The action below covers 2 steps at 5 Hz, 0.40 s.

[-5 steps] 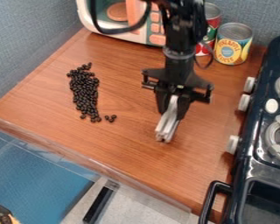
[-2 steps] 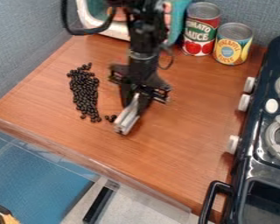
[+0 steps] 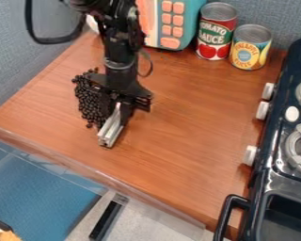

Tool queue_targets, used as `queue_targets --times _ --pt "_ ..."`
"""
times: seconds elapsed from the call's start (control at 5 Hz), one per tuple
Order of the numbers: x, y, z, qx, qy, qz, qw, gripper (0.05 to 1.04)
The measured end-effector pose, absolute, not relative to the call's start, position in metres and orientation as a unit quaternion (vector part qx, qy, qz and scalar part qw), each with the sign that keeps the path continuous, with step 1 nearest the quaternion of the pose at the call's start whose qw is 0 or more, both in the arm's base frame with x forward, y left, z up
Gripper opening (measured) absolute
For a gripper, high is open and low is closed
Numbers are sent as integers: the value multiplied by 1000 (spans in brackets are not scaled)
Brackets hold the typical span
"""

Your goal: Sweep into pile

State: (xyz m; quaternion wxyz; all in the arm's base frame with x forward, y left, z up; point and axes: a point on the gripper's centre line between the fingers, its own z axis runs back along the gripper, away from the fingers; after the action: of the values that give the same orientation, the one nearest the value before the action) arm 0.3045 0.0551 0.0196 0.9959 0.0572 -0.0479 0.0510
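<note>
Gripper (image 3: 121, 107) clamped on grey bar (image 3: 111, 129), at right side of black beans (image 3: 87, 99) on wood counter (image 3: 178, 141). Labels: tomato-picture can (image 3: 216, 33), yellow-and-blue can (image 3: 250, 48), both printed.

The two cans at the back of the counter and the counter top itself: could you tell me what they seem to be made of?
Both cans look like metal, with shiny grey rims and seemingly paper labels. The counter top looks like smooth wood or wood-look laminate, given its reddish-brown grain.
</note>
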Motion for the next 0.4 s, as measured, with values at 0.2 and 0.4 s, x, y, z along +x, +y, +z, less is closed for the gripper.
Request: queue_targets --times 0.2,0.4 --pt "305 63 20 59 -51 50 996 359" --pt "317 83 31 70 -67 63 993 359"
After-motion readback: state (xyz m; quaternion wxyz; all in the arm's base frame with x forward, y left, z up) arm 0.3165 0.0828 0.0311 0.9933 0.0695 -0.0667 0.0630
